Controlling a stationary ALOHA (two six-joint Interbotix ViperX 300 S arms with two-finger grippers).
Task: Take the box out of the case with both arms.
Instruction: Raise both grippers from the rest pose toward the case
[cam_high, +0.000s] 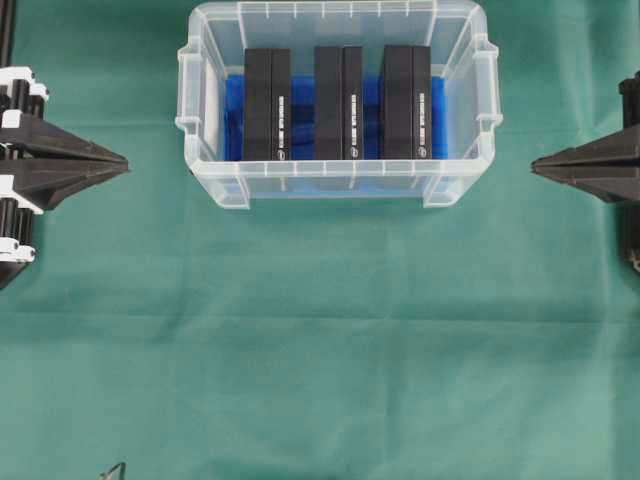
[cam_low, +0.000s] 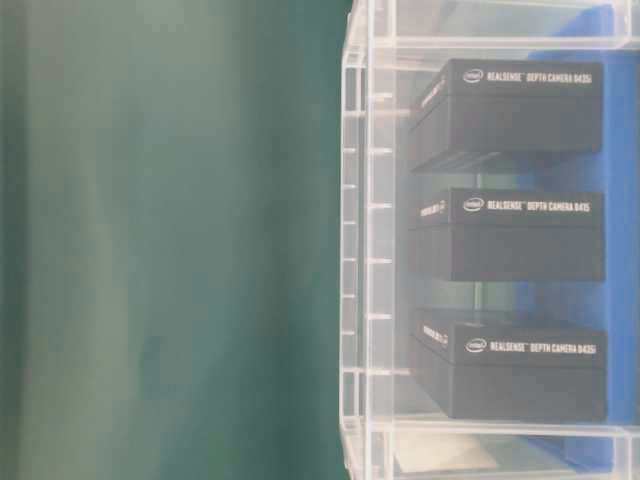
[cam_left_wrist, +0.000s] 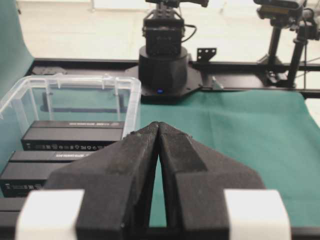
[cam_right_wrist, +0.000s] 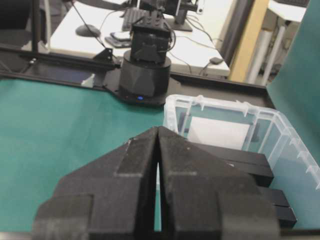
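Both end effectors are pressed together and hold nothing: the left end effector (cam_high: 125, 160) and the right end effector (cam_high: 535, 167) point inward at each other above the green worktop (cam_high: 320, 340). Between them, nearer the far edge, sits the case (cam_high: 338, 185), with three black boxes (cam_high: 337, 102) standing side by side on its blue sheet (cam_high: 232, 120).

Three black boxes in the case (cam_low: 365, 250), white print on each, read from table-level view:
- top box (cam_low: 520, 105): "REALSENSE DEPTH CAMERA D435i"
- middle box (cam_low: 520, 235): "REALSENSE DEPTH CAMERA D415"
- bottom box (cam_low: 520, 370): "REALSENSE DEPTH CAMERA D435i"
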